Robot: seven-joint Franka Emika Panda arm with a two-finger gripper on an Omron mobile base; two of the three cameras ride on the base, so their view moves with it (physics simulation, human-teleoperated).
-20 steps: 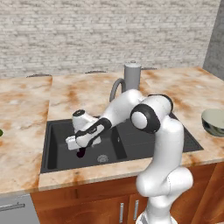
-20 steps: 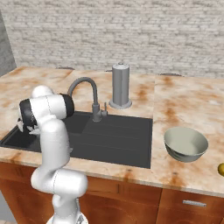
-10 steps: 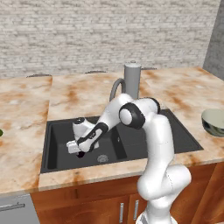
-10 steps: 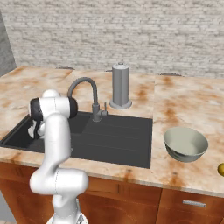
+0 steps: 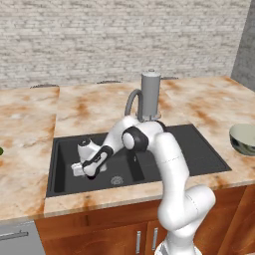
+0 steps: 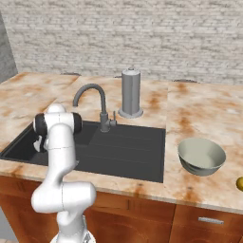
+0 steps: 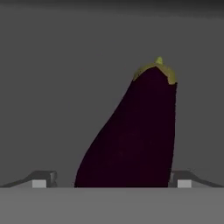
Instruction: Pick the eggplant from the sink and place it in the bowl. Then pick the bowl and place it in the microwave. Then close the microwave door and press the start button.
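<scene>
Matt dark sink (image 5: 199, 149), mottled polished stone counter (image 5: 30, 129), glossy ceramic bowl (image 6: 201, 156), rough brick wall (image 6: 142, 33)

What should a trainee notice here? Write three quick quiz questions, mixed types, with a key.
1. True or false: the gripper is open with the eggplant between its fingertips.
2. Where does the bowl stand? A) in the sink B) on the counter right of the sink C) under the faucet
3. Fill in: the arm reaches down into the ___.

Key: 1 true; 2 B; 3 sink.
</scene>
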